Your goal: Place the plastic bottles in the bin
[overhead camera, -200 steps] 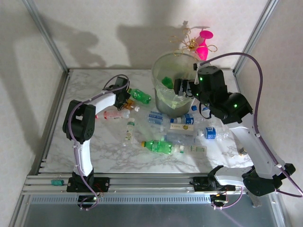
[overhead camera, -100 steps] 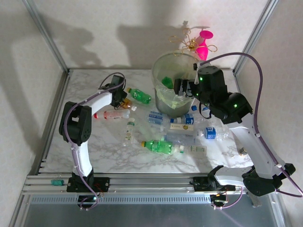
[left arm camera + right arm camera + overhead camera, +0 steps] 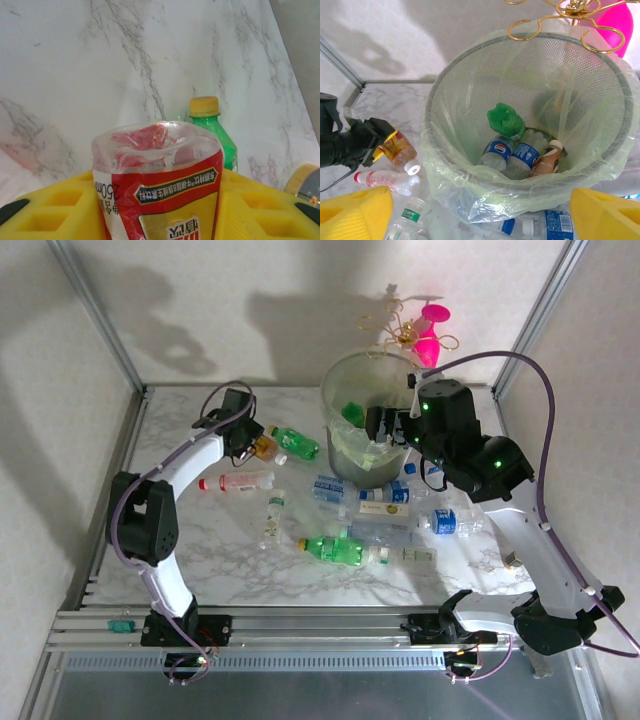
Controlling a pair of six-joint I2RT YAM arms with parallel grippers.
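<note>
Bin [image 3: 325, 405] was set at the far edge of the table [image 3: 175, 415], with the ornament [image 3: 415, 335] just behind it. Marble left of bin was seen strewn with bottles. Near side of bin was crowded by loose bottles [image 3: 385, 502]. Left gripper [image 3: 246, 440] was clenched on a red-labelled bottle [image 3: 160, 185] left of bin, and a green bottle [image 3: 293, 442] was laid between them. Right gripper [image 3: 384, 426] was held over bin's rim, jaws spread wide, nothing grasped. Inside bin, a crushed green bottle [image 3: 505, 120], blue-labelled bottles [image 3: 495, 152] and a brown bottle [image 3: 546, 157] were piled at the bottom.
</note>
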